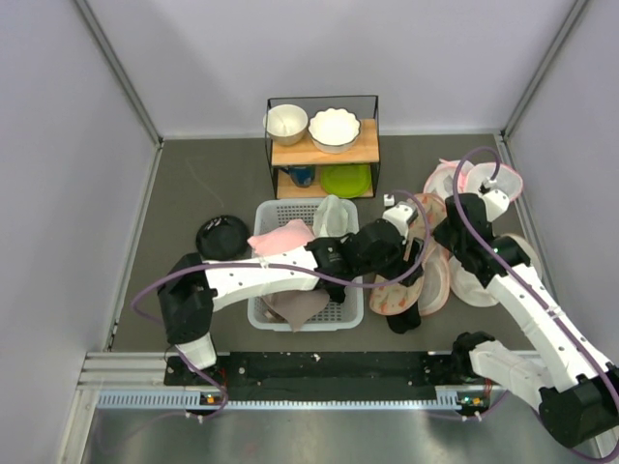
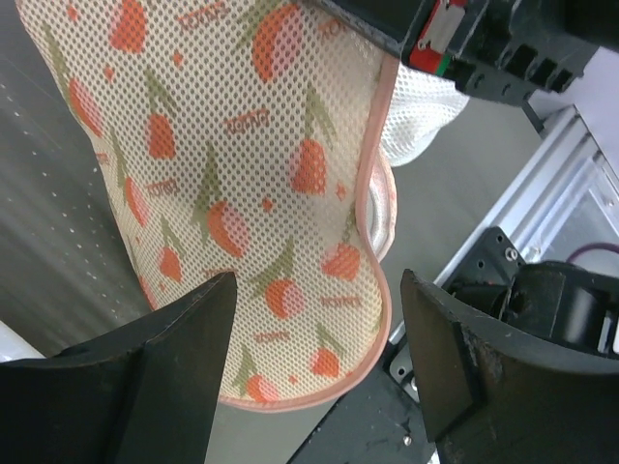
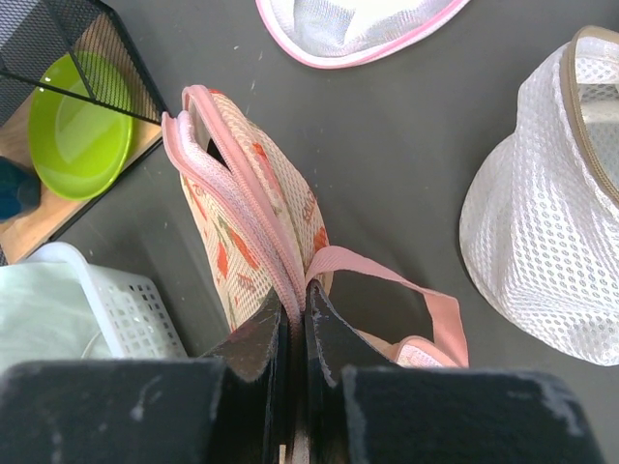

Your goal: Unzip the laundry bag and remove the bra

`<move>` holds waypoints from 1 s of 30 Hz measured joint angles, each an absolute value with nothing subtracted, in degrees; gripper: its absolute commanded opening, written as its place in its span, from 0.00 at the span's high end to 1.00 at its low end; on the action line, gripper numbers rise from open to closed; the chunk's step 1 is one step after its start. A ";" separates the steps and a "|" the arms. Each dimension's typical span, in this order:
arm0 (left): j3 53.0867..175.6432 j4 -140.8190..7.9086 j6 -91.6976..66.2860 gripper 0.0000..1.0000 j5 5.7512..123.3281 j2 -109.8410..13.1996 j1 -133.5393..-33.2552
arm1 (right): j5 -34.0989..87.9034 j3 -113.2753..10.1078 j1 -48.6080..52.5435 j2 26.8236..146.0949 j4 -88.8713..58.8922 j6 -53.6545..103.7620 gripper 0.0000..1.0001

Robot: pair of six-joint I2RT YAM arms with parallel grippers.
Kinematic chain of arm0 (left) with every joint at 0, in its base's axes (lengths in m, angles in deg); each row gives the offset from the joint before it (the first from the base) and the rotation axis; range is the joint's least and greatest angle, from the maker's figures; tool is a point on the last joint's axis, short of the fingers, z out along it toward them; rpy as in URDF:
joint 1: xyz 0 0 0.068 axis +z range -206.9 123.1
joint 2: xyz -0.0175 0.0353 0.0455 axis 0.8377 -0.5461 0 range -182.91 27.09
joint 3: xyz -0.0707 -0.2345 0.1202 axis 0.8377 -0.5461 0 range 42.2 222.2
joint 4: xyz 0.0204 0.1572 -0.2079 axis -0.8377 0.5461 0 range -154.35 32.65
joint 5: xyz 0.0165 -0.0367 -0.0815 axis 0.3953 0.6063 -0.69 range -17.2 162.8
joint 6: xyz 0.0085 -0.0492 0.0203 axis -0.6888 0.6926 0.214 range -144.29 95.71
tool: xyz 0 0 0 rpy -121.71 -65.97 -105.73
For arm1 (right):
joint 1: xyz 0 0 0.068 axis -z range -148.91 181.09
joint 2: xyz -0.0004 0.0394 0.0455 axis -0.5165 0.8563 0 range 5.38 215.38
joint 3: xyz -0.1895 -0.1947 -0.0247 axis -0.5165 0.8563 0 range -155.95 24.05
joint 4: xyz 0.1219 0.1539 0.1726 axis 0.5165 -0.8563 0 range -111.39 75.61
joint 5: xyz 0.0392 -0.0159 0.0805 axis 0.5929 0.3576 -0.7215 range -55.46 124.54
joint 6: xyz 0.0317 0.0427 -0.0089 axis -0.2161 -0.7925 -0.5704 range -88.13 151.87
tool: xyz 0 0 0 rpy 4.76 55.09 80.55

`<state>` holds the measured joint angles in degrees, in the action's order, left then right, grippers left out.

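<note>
The laundry bag (image 3: 221, 246) hung from the right gripper over the table just right of the white basket (image 1: 348, 317), zipper seam upward. The right gripper (image 3: 293, 307) was pinched tight on its pink trim, probably to steady it for unzipping. The left gripper (image 2: 317, 285) faced the floral side with jaws apart, gripping nothing. The seam gaped dark at its far end. No zipper pull could be made out, and the bra could not be picked out, so it was presumably inside.

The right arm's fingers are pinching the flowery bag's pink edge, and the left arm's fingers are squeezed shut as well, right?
Not quite. The right fingers do pinch the laundry bag at its pink edge, but the left fingers stand wide apart, not shut, as the left wrist view shows.
</note>
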<state>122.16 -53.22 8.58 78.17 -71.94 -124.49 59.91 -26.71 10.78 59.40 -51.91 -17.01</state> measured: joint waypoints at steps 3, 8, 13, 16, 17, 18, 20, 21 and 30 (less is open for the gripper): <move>123.34 -53.19 9.28 0.27 80.77 -73.05 -124.97 | 59.76 -26.71 10.91 59.44 -51.91 -17.34 1.00; 126.47 -52.54 10.11 0.28 83.87 -76.61 -125.04 | 59.32 -26.71 11.04 59.46 -51.96 -17.91 1.00; 129.22 -51.55 10.67 0.89 85.79 -79.41 -125.04 | 58.82 -26.73 11.04 59.59 -52.02 -19.00 1.00; 129.22 -51.44 11.68 1.00 86.19 -79.46 -124.88 | 58.62 -26.73 11.04 59.62 -52.33 -19.62 0.57; 129.13 -51.47 11.90 1.00 86.19 -79.37 -124.73 | 58.49 -26.73 11.04 59.64 -52.44 -19.94 0.42; 128.87 -51.44 11.92 1.00 85.99 -79.22 -124.51 | 58.42 -26.76 11.06 59.64 -52.48 -19.66 0.20; 127.14 -51.90 12.34 1.00 84.59 -78.25 -123.53 | 58.05 -27.08 11.15 59.64 -52.70 -19.31 0.14; 125.90 -52.10 12.64 1.00 83.19 -77.42 -122.57 | 57.79 -27.39 11.28 59.62 -52.83 -18.65 0.13; 121.57 -53.98 14.59 1.00 67.00 -74.78 -109.80 | 57.83 -27.91 13.29 48.27 -52.52 -8.95 0.27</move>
